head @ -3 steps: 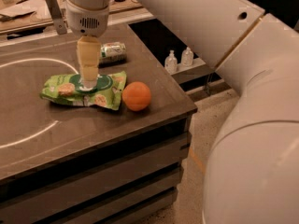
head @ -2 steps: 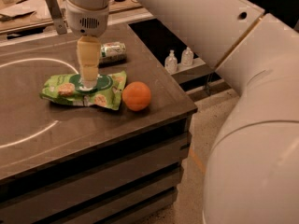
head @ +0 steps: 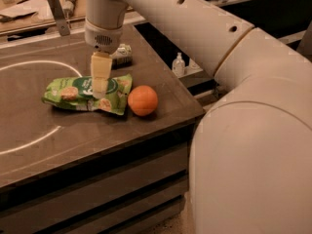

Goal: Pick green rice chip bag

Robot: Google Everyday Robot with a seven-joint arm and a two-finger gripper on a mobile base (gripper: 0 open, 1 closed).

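Camera view, over the dark, matt-topped desk [head: 73, 145] that I am working from afar. At far left a thin white curved line [head: 29, 147] sweeps across the surface.

Next along lies the flat, crinkly light-green rice chip bag [head: 68, 94], printed with pale round chips and a dark green round logo. Its long axis runs left to right across the desk.

The pale yellow tool [head: 100, 92] drops straight down from the white wrist housing and hovers above the bag's right half, near the logo. The bag is directly beneath the tool, with most of its length stretching away to the left. Whether the tool is spread, pressed together or pinching the film, I cannot tell from this angle.

Behind the tool a green-and-white drink can [head: 122, 54] lies on its side, apart from the bag. Just beside the bag's right end sits a smooth round orange [head: 143, 100], near it but, as far as I can see, not touching.

Past the desk's right edge a small clear bottle [head: 179, 65] stands lower down. The bulky cream arm [head: 243, 130] fills the right of the view.

My reading is that the pick is still at the approach. Any hold would have to span the bag's short width. The thin film looks likely to crumple and slip, and a sideways nudge could set the orange rolling.
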